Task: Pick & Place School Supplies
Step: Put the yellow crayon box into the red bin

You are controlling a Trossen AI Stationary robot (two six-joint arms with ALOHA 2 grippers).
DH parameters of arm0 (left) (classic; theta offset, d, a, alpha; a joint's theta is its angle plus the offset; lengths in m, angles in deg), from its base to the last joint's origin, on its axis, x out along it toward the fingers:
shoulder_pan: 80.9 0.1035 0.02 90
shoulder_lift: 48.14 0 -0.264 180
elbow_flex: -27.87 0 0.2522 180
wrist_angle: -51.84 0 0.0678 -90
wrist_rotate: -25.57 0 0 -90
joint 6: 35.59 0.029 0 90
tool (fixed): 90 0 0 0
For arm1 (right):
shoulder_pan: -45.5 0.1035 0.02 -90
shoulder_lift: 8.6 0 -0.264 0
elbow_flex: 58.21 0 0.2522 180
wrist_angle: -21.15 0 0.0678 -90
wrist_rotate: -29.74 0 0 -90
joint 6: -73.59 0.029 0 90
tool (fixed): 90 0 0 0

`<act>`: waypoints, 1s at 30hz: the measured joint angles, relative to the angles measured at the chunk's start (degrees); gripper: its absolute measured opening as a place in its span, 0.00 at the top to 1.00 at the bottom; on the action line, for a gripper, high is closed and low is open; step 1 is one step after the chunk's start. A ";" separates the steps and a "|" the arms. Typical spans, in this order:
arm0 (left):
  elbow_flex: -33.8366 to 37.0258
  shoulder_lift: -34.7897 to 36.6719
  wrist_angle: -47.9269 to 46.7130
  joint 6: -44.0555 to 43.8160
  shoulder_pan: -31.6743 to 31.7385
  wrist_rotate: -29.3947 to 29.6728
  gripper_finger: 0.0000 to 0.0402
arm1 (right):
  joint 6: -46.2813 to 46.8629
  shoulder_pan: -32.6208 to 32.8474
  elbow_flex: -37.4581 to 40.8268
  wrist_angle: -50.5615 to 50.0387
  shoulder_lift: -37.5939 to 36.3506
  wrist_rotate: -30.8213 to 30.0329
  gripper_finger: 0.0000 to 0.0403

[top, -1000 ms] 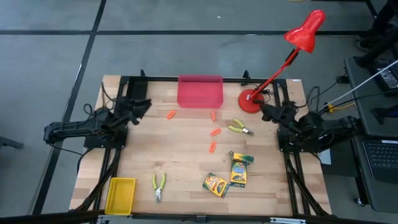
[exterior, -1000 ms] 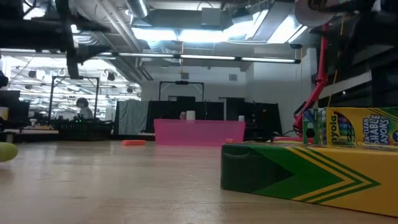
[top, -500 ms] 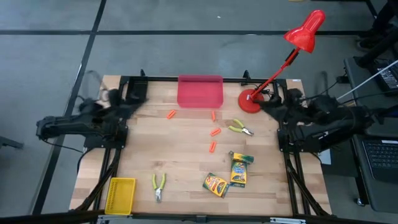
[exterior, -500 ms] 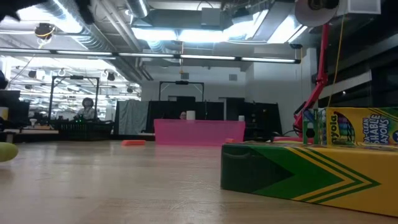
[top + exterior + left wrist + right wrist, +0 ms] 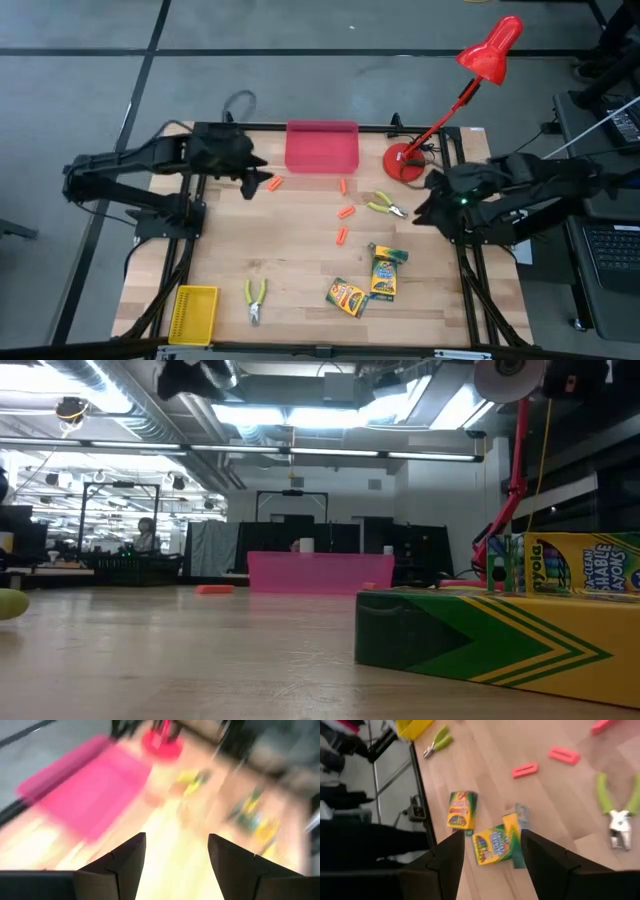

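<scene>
Three yellow-and-green crayon boxes [image 5: 345,296] [image 5: 384,278] [image 5: 388,254], two lying flat and one standing on its edge, are near the table's near right; the right wrist view shows them [image 5: 461,810] [image 5: 495,844]. Several orange sticks [image 5: 275,183] [image 5: 342,186] [image 5: 346,211] [image 5: 342,236] lie flat mid-table. My left gripper [image 5: 255,178] hovers open just left of the leftmost stick, in front of the pink bin; its fingers [image 5: 175,855] stand apart in a blurred wrist view. My right gripper [image 5: 425,210] hovers open [image 5: 492,860] right of the green-handled pliers [image 5: 385,206].
A pink bin [image 5: 321,146] sits at the far edge, with a red lamp base [image 5: 403,162] to its right. A yellow basket [image 5: 193,312] stands at the near left corner and a second pair of pliers [image 5: 255,298] lies beside it. Bare wood lies left of centre.
Both arms have left their folded places at the table's sides and swung inward over the table. The left gripper has moved right toward the leftmost orange stick. The right gripper has moved left and nearer, toward the pliers. Nothing on the table has moved.
</scene>
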 joint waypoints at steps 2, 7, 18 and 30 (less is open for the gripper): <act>-4.39 -3.62 -8.98 3.49 -2.74 2.34 0.47 | 0.11 0.81 0.00 0.82 1.40 1.00 0.51; -8.67 -9.26 -16.47 6.04 -8.37 0.64 0.47 | 4.22 3.10 0.00 1.68 2.42 1.23 0.51; -8.79 -12.86 7.96 -12.09 -12.45 -2.36 0.47 | 10.57 8.58 0.00 10.03 2.38 -7.12 0.51; -8.77 -18.38 17.30 -22.02 -13.03 -8.63 0.47 | 11.58 11.25 0.00 16.18 2.40 -13.34 0.51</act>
